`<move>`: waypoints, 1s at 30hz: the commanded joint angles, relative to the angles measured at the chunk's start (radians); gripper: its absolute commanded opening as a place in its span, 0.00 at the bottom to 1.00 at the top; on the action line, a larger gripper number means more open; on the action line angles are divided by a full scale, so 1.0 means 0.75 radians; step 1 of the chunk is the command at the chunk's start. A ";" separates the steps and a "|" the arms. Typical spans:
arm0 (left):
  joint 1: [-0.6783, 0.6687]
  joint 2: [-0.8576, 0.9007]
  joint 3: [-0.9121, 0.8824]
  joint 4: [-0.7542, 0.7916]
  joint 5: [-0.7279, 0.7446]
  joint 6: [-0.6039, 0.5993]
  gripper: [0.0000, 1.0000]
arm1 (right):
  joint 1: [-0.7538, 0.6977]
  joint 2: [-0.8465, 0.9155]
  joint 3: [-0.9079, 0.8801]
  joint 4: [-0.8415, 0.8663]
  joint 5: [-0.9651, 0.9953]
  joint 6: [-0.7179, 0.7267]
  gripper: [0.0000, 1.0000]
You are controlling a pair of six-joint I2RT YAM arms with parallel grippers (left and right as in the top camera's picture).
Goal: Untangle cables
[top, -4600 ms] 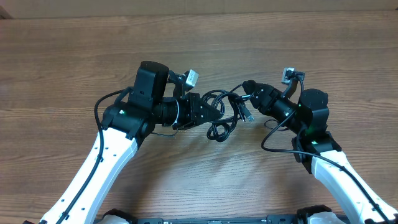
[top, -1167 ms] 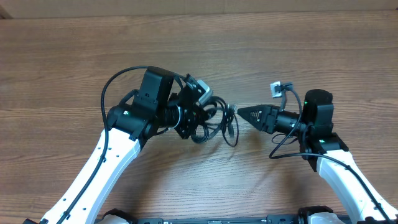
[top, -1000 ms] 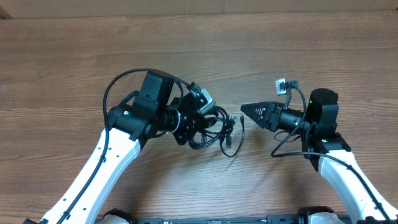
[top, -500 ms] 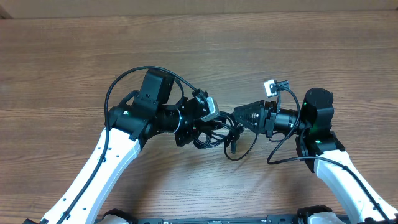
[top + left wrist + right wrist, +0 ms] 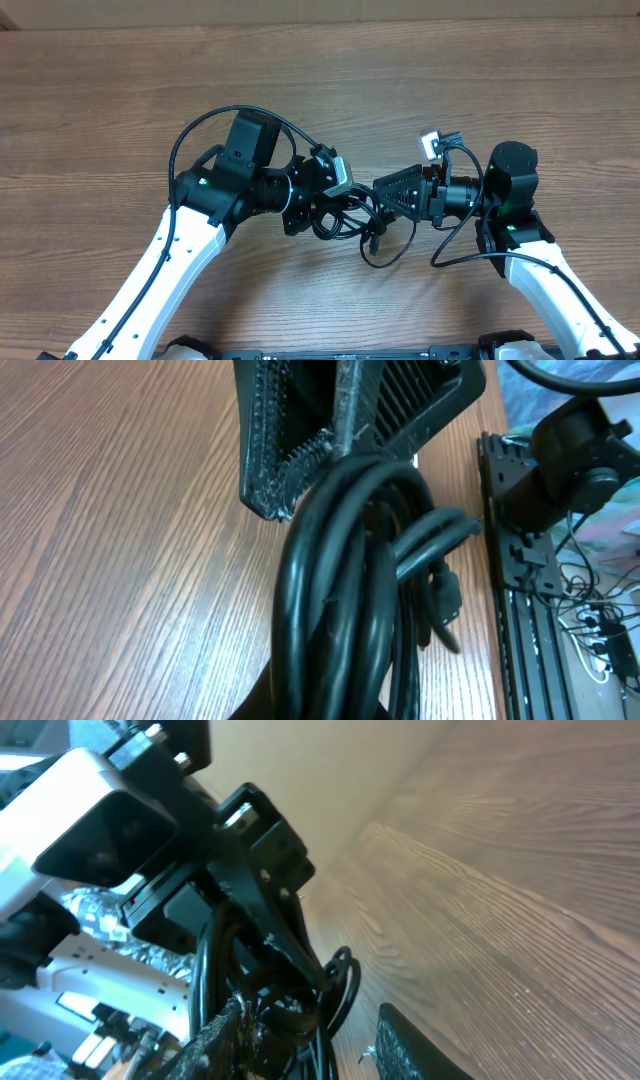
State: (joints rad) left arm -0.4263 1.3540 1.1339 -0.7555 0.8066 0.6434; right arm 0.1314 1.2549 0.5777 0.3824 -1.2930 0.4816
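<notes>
1. Cables (image 5: pixel 350 214): a loose loop hangs on the robot's side of the left gripper (image 5: pixel 332 198), seen overhead and in the left wrist view.
2. Left wrist view: bundle pinched tight in left gripper.
3. Right gripper (image 5: pixel 312 1025) opposite left gripper, jaws apart; the gap shows in the right wrist view only.

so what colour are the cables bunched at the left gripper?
Black, with a slight sheen. The cables show best in the left wrist view.

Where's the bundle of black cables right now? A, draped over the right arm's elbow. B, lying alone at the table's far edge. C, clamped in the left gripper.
C: the left wrist view shows the left gripper closed on the cables, and overhead the right gripper sits close beside them.
</notes>
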 commanded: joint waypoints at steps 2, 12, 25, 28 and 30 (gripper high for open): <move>-0.024 -0.026 0.010 0.010 0.033 0.006 0.04 | 0.007 0.000 0.016 0.059 -0.154 -0.006 0.39; -0.025 -0.025 0.010 -0.026 -0.064 0.005 0.04 | -0.002 0.000 0.016 0.187 -0.302 -0.006 0.43; -0.026 -0.025 0.010 -0.064 -0.076 0.005 0.04 | -0.152 0.000 0.016 0.182 -0.326 0.066 0.43; -0.026 -0.025 0.010 -0.044 -0.072 -0.022 0.04 | -0.129 0.000 0.016 0.183 -0.325 0.065 0.43; -0.026 -0.025 0.010 -0.019 -0.056 -0.052 0.04 | -0.106 0.000 0.016 0.182 -0.301 0.065 0.43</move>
State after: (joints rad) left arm -0.4454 1.3430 1.1339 -0.7864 0.7395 0.6373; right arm 0.0311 1.2568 0.5777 0.5137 -1.5085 0.5228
